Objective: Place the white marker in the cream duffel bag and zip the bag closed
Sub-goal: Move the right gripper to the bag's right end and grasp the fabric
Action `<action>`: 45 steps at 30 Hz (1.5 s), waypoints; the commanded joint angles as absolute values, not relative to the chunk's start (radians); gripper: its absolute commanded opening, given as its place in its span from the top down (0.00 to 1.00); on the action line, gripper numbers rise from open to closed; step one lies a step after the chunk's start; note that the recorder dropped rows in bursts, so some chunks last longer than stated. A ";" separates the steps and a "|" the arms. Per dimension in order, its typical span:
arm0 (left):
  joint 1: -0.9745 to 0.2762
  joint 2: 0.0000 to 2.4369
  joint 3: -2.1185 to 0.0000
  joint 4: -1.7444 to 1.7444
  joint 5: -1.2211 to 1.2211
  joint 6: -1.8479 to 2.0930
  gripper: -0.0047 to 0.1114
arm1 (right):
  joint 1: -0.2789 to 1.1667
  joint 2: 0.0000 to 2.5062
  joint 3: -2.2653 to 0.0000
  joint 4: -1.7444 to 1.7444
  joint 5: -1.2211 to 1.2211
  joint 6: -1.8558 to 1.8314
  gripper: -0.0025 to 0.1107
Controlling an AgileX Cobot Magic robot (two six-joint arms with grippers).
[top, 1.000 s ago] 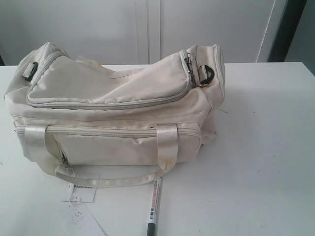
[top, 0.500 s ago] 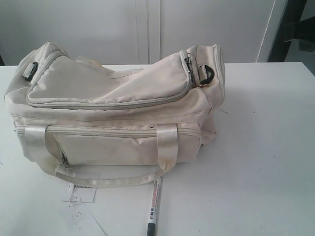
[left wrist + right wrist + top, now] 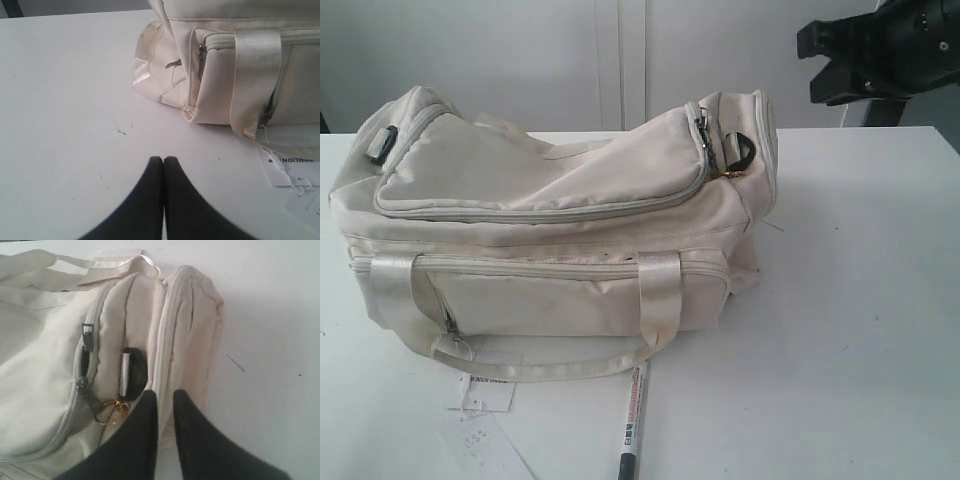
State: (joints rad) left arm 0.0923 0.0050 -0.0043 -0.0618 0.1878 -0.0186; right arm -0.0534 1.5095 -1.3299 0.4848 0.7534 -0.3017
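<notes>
The left gripper [image 3: 163, 159] hangs over the white table [image 3: 65, 100], its black fingers pressed together and empty. The right gripper [image 3: 165, 392] hovers above one end of the cream duffel bag [image 3: 550, 230], fingers a slit apart, holding nothing (a black D-ring [image 3: 134, 372] sits just ahead). The white marker [image 3: 633, 415] lies on the speck-marked table just before the bag, near its paper tags [image 3: 485, 395]. Pale wall panels [image 3: 620, 60] stand behind.

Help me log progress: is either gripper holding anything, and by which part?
Nothing. Left gripper and right gripper are empty; the white marker lies on the table.
</notes>
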 commanded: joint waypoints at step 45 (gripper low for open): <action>0.088 0.000 0.000 -0.184 0.121 -0.354 0.96 | -0.057 1.929 -1.573 0.751 0.731 -0.468 0.98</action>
State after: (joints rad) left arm 0.0923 0.0050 -0.0043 -0.1538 0.1343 -0.2500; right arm -0.0534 1.9292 -1.5654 0.7384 0.7449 -0.4551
